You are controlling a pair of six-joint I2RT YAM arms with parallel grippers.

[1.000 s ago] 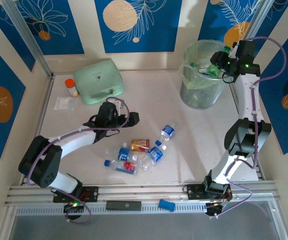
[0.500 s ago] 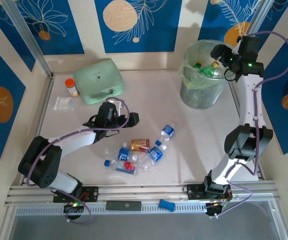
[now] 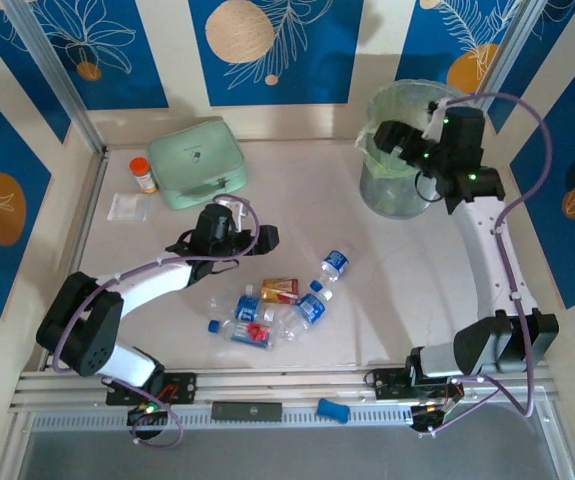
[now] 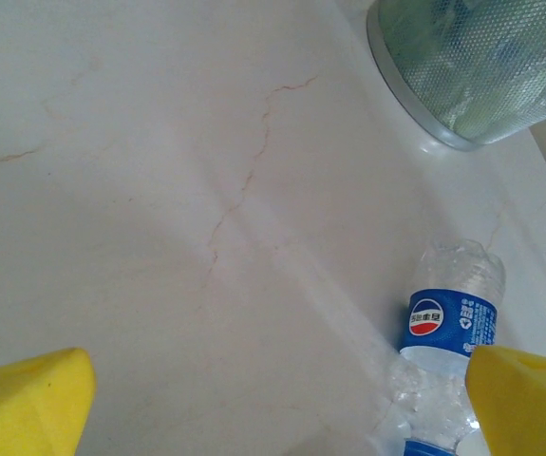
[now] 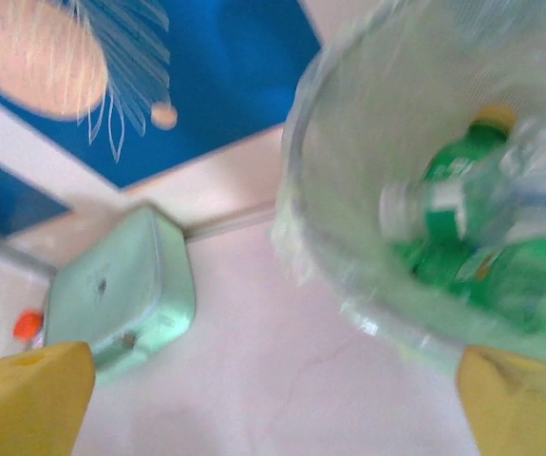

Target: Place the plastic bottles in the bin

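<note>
Both spread wide, right hand [image 5: 277, 361] emptied and swung left over the bin [image 3: 397, 195], left hand [image 4: 279, 370] unmoved.

The top camera overlooks the whole table [image 3: 387, 290], with the bin [image 3: 395, 197] at far right. The left wrist camera, low over the table, glimpses the bin's base; the right wrist camera peers closely into it.

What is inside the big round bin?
Green bottles lie inside the bin, with what looks like a blurry clear one across them. Anything under them, and the bin's bottom, is covered.
</note>
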